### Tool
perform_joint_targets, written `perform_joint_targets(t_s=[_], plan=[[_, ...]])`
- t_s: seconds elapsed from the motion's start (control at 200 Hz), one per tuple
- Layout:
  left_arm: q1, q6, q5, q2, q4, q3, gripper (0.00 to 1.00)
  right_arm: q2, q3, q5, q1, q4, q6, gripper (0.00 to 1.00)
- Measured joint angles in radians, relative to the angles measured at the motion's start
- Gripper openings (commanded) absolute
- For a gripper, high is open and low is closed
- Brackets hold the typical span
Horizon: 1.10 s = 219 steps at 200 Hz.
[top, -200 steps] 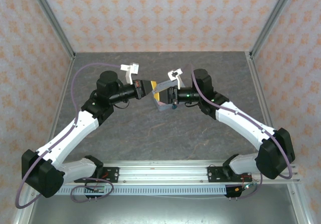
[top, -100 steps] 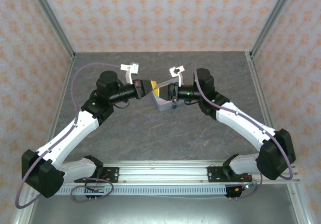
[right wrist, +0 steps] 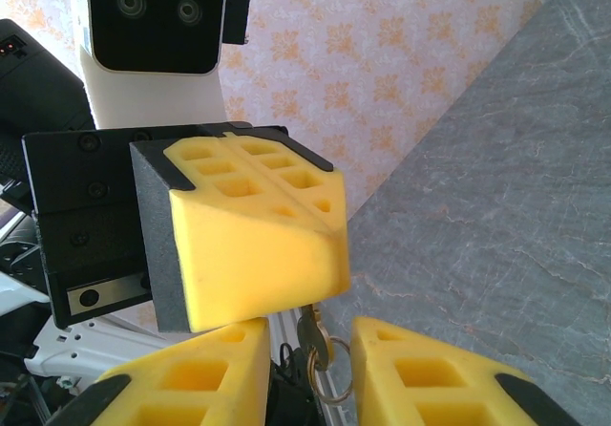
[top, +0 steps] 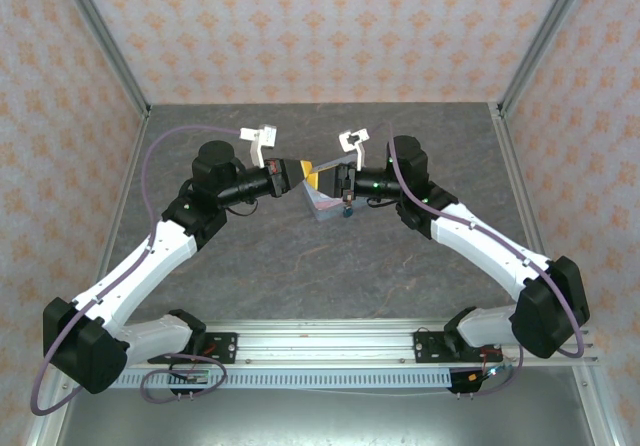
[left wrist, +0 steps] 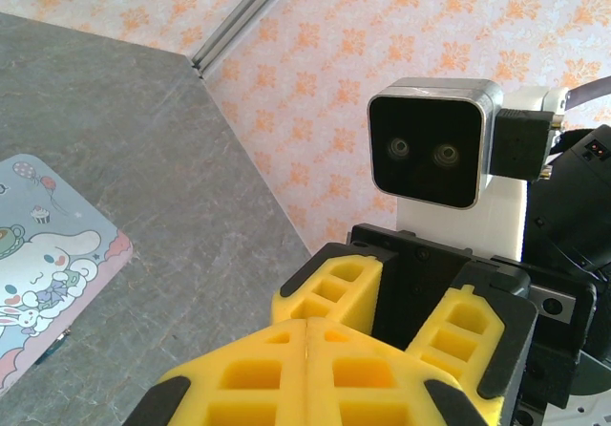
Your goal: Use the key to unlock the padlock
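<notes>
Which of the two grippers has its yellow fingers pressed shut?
The left gripper: its fingers meet along one seam. On the right gripper they stand apart, with a key showing in the gap.

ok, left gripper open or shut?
Shut. On the left gripper the pads meet with no gap, left wrist view. Whether they pinch anything: cannot tell.

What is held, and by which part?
Left pincer is shut, a key and ring dangling below its tips; the gripped part is hidden. Right pincer is open, holding nothing.
</notes>
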Motion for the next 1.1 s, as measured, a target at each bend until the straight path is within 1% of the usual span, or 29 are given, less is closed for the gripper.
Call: perform_joint_targets(t_s=[0.215,0.315,0.425,0.575,0.651,0.691,0.741,0.771,0.841,0.906,0.946,1.096], plan=[[0.000,-0.001,-0.003,0.000,0.008,0.000,0.00,0.013,-0.002,0.000,0.000,0.005,0.001,0.28],[0.000,-0.001,-0.011,0.000,0.009,-0.002,0.00,0.019,-0.007,0.000,0.000,0.008,0.004,0.25],[0.000,-0.001,-0.018,0.000,0.009,-0.004,0.00,0.019,-0.008,0.000,0.000,0.013,0.008,0.19],[0.000,-0.001,-0.020,0.000,0.010,-0.004,0.00,0.019,-0.008,0.001,0.001,0.024,0.020,0.05],[0.000,-0.001,-0.024,-0.001,0.010,-0.004,0.00,0.019,-0.009,0.005,0.001,0.024,0.016,0.01],[0.000,0.000,-0.026,-0.002,0.010,-0.004,0.09,0.018,-0.009,0.008,0.001,0.023,0.016,0.00],[0.000,0.002,-0.026,-0.002,0.008,-0.004,0.16,0.016,-0.009,0.014,0.001,0.016,0.010,0.00],[0.000,0.002,-0.026,-0.002,0.006,-0.004,0.23,0.013,-0.009,0.021,0.001,0.010,0.004,0.00],[0.000,0.007,-0.029,-0.005,-0.005,-0.003,0.32,0.003,-0.009,0.045,0.001,-0.023,-0.013,0.00],[0.000,0.018,-0.043,-0.016,-0.026,-0.003,0.47,-0.011,-0.011,0.069,0.001,-0.059,-0.032,0.00],[0.000,0.024,-0.051,-0.023,-0.038,-0.002,0.55,-0.024,-0.014,0.084,0.001,-0.086,-0.048,0.00],[0.002,0.041,-0.097,-0.048,-0.091,0.005,0.69,-0.084,-0.027,0.150,0.001,-0.219,-0.117,0.00]])
